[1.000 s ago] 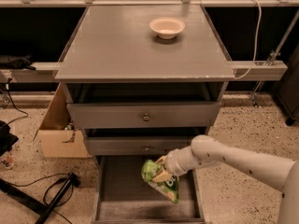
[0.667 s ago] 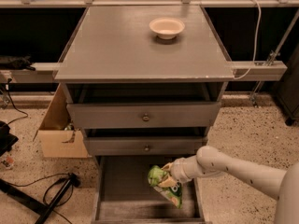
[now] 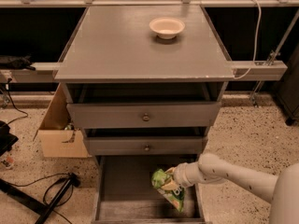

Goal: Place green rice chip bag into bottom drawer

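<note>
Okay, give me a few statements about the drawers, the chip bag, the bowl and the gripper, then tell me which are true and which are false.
1. The bottom drawer is pulled open. True.
2. The green rice chip bag lies on the cabinet top. False: it hangs at the open bottom drawer, toward the right side of the picture.
3. A white bowl stands on the cabinet top. True.
4. The gripper is empty above the bowl. False: it is down at the bottom drawer, starting to open with the bag still at its fingers.
5. The middle drawer has no knob. False: a small round knob sits at its centre.
</note>
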Controlling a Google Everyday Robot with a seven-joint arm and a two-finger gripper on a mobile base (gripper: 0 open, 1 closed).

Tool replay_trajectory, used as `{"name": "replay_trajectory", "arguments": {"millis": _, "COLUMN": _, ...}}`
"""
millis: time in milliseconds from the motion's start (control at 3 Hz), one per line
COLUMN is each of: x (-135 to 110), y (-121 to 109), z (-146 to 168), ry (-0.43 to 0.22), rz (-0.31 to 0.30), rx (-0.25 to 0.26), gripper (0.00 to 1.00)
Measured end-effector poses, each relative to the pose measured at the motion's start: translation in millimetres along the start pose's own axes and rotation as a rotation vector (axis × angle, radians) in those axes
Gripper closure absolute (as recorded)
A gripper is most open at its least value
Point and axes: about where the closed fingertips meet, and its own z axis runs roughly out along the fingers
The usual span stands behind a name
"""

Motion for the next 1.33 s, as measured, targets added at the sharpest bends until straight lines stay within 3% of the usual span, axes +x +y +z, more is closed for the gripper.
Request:
{"name": "replay_trajectory", "arguments": {"millis": 667, "x": 0.0, "y": 0.0, "z": 0.1, "ry": 0.0, "rz": 0.0, "rx": 0.0, "gripper": 0.39}}
{"name": "replay_trajectory", "arguments": {"millis": 1000, "x": 0.0, "y": 0.1, "z": 0.1, "ry": 0.0, "rz": 0.0, "rx": 0.0, "gripper": 0.08}}
{"name": "replay_trajectory", "arguments": {"millis": 1333, "x": 0.0, "y": 0.1, "z": 0.1, "ry": 0.0, "rz": 0.0, "rx": 0.0, "gripper": 0.0}}
